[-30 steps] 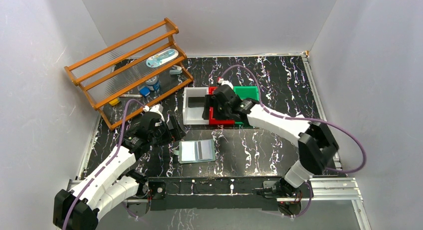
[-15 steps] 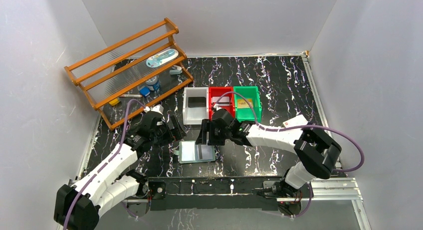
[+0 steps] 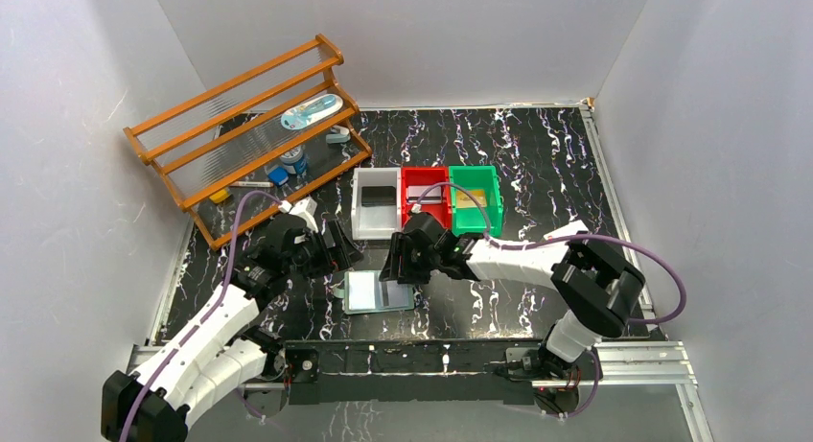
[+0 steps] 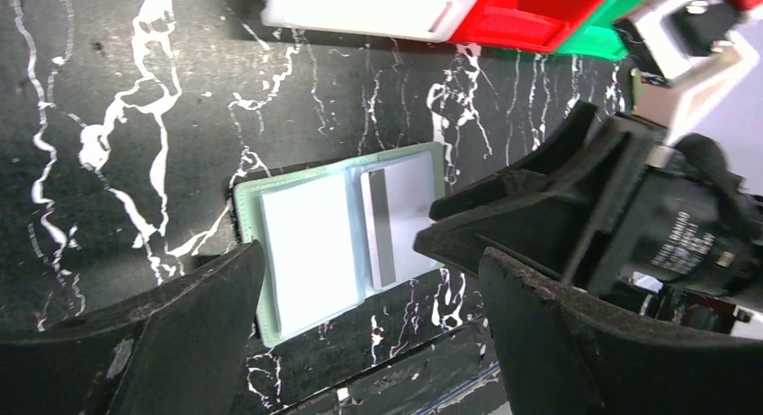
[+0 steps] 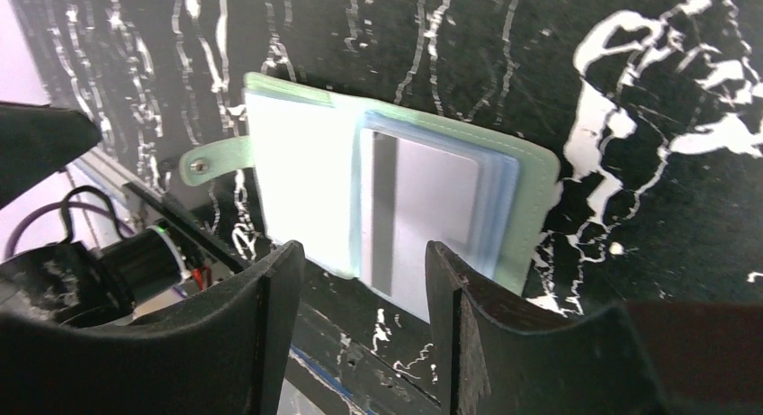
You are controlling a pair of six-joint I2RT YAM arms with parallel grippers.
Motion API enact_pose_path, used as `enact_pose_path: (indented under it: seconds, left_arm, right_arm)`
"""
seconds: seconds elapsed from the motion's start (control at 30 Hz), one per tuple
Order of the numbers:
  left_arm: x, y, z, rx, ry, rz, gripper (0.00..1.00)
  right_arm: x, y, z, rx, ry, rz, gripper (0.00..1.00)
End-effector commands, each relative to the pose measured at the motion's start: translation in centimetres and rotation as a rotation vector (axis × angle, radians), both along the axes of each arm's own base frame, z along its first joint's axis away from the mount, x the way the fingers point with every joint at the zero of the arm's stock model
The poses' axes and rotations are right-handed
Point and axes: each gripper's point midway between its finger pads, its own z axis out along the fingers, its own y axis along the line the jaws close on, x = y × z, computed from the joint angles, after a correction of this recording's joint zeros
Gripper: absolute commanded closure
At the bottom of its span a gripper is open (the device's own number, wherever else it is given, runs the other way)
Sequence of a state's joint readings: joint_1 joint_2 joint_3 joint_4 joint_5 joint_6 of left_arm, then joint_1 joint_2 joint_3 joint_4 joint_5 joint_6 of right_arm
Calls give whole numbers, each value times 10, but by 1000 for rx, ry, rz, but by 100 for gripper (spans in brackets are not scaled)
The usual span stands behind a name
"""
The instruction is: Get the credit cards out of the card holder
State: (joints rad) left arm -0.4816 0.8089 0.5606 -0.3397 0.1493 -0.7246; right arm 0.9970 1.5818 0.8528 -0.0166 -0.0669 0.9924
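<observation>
Right tool (image 5: 364,257) hangs, jaws apart, over the flat, glossy-pocketed grey-green card holder (image 5: 306,190).

A black table (image 3: 537,164) veined with white carries three open bins in a row: white (image 3: 376,232), red (image 3: 425,172) and green (image 3: 476,226). Far left stands an orange rack (image 3: 331,51), a pale oblong packet (image 3: 312,111) on its upper shelf, a blue tin (image 3: 293,159) and a small blue block (image 3: 277,175) lower down.

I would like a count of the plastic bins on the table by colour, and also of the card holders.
White bin: 1
Red bin: 1
Green bin: 1
Card holder: 1
Total: 4
</observation>
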Motion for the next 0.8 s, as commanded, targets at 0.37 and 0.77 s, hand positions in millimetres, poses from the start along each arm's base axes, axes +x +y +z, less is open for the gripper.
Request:
enact_pose_path:
  seconds: [0.37,0.77]
  left_arm:
    - [-15,-38,-8,-149,41,-212,23]
    - [-29,-49,-41,-215,188,-227,45]
  right_arm:
    - [-5,-15,-32,-181,33,-30,42]
    - [-16,-22,-55,-179,107,-71,53]
